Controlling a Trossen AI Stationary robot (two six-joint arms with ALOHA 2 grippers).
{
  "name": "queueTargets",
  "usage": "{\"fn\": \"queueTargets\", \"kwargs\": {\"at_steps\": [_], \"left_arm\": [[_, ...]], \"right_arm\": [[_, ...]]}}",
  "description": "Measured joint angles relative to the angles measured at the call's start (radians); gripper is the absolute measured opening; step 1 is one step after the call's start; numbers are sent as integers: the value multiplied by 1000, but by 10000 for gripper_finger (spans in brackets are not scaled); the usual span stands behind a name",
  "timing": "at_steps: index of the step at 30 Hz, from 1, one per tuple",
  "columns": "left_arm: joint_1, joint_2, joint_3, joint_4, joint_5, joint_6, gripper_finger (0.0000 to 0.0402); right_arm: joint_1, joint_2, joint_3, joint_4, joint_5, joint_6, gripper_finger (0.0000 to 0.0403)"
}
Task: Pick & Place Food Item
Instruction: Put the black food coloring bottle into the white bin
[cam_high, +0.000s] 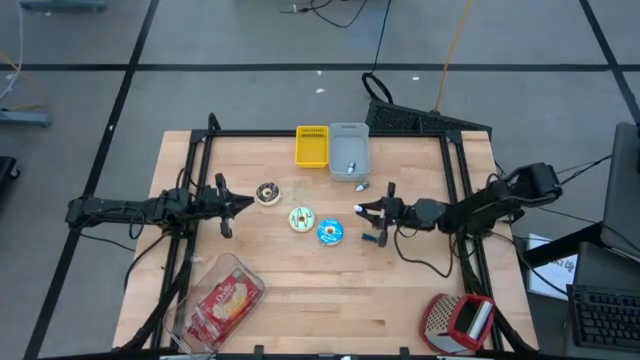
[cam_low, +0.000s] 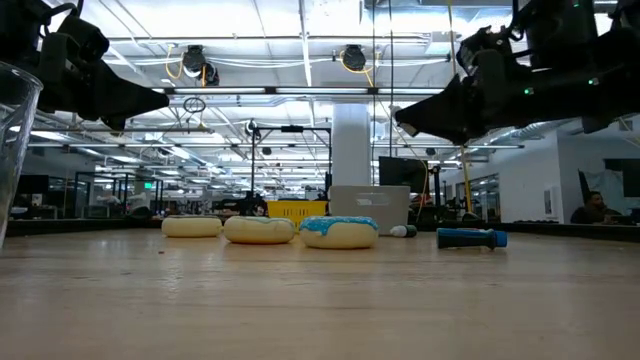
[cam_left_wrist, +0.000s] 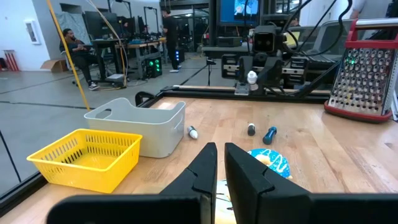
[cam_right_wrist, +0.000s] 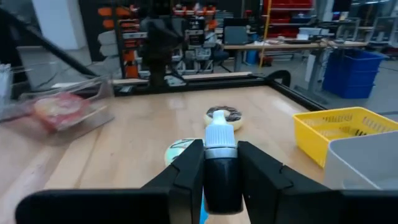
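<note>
Right pincer clamped on a small white-capped bottle, held above the worktop; left pincer shut on nothing.
Three doughnuts lie mid-worktop between the two arms, none yet grasped, with the yellow basket and grey bin at the far edge, probably the drop points. Only the right wrist view shows the bottle upright between the fingers; the high view alone gives the layout, including the grater and the food tub at the near edge; the low view shows a blue marker lying flat.
</note>
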Motion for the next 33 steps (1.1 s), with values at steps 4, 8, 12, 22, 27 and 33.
{"fn": "queueTargets", "kwargs": {"at_steps": [4, 8, 12, 22, 27, 33], "left_arm": [[0, 0, 0, 0, 0, 0, 31], [0, 0, 0, 0, 0, 0, 31], [0, 0, 0, 0, 0, 0, 31], [0, 0, 0, 0, 0, 0, 31], [0, 0, 0, 0, 0, 0, 31], [0, 0, 0, 0, 0, 0, 31]], "right_arm": [[-33, 49, 42, 6, 0, 1, 76], [-69, 90, 97, 5, 0, -13, 72], [-110, 96, 150, -8, 0, -42, 74], [-239, 96, 214, -10, 1, -27, 70], [-320, 96, 228, -10, 2, 37, 74], [-393, 96, 233, -108, 2, 54, 69]]}}
